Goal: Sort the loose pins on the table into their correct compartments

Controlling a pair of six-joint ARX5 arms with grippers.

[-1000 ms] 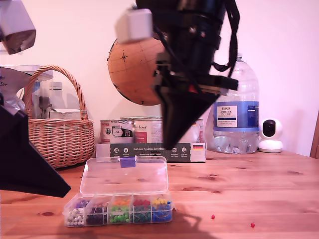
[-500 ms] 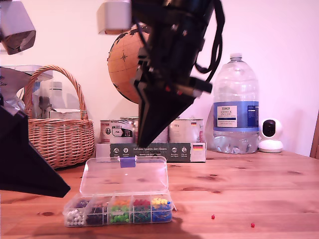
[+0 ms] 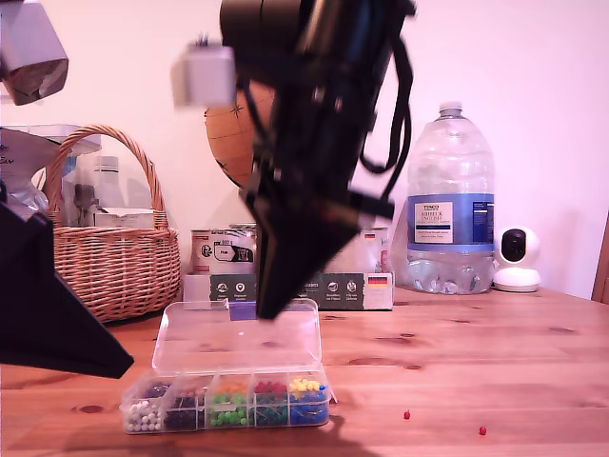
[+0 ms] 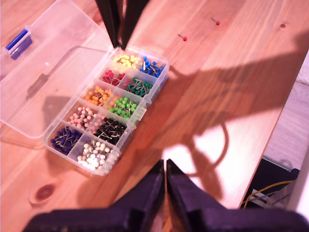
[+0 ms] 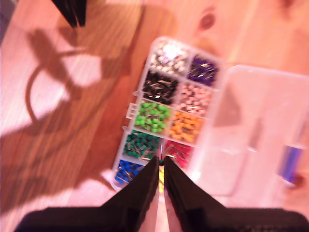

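A clear box of compartments (image 3: 228,402) (image 4: 111,106) (image 5: 164,116) lies open on the pine table (image 3: 476,352), each section full of coloured pins. Two loose red pins (image 3: 406,415) (image 4: 184,38) lie on the wood towards the exterior view's right of the box. My second gripper (image 3: 265,309) (image 5: 161,162) (image 4: 119,44) hangs shut just above the yellow and blue end of the box; whether it holds a pin cannot be told. My first gripper (image 4: 165,164) (image 3: 124,364) (image 5: 75,19) is shut, hovering off the box's white-pin end at the exterior view's left.
The box's flat lid (image 3: 238,338) lies folded back behind it. Behind stand a wicker basket (image 3: 114,257), tins and a dark carton (image 3: 300,290), a globe (image 3: 233,138), a large water bottle (image 3: 450,209) and a small white camera (image 3: 517,259).
My second arm has swung towards the exterior view's left and come down, its tip now over the box. The first arm and the loose pins have not moved.
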